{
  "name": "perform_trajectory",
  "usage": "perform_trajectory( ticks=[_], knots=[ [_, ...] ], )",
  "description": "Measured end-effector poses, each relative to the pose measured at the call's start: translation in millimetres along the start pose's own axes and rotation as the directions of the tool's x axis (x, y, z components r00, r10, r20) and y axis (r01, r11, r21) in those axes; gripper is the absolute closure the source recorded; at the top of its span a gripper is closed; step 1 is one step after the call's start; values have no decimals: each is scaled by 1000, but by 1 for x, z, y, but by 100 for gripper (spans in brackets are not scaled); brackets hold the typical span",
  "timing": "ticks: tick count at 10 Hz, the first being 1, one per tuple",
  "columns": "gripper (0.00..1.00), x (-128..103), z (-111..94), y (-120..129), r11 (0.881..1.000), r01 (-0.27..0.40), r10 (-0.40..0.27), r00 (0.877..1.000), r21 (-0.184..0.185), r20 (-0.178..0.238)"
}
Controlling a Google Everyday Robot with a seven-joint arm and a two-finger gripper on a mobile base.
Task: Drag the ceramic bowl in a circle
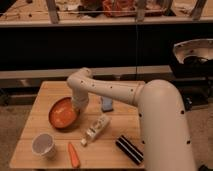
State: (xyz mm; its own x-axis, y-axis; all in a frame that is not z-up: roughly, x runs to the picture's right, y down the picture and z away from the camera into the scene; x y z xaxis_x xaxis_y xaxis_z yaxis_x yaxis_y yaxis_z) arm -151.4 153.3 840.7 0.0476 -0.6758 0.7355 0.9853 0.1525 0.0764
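The ceramic bowl is wide, shallow and orange-red inside. It sits tilted on the left half of the wooden table. My gripper comes down at the bowl's right rim, at the end of the white arm that reaches in from the right. The wrist hides where it meets the rim.
A white cup stands at the front left, with an orange carrot beside it. A white bottle lies right of the bowl. A small blue object lies behind the bottle and a black block at the front right. A dark shelf runs behind the table.
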Motion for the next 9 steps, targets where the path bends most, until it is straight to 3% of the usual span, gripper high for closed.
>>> perform_trajectory(
  ticks=[2,4,6,9],
  knots=[
    [100,-31,12,-1,1000,23,-23,1000,11,13],
    [100,-40,19,-20,998,61,-61,998,10,20],
    [100,-39,24,-43,996,94,-94,995,8,25],
    [100,-10,25,-62,994,109,-109,994,1,29]
  ],
)
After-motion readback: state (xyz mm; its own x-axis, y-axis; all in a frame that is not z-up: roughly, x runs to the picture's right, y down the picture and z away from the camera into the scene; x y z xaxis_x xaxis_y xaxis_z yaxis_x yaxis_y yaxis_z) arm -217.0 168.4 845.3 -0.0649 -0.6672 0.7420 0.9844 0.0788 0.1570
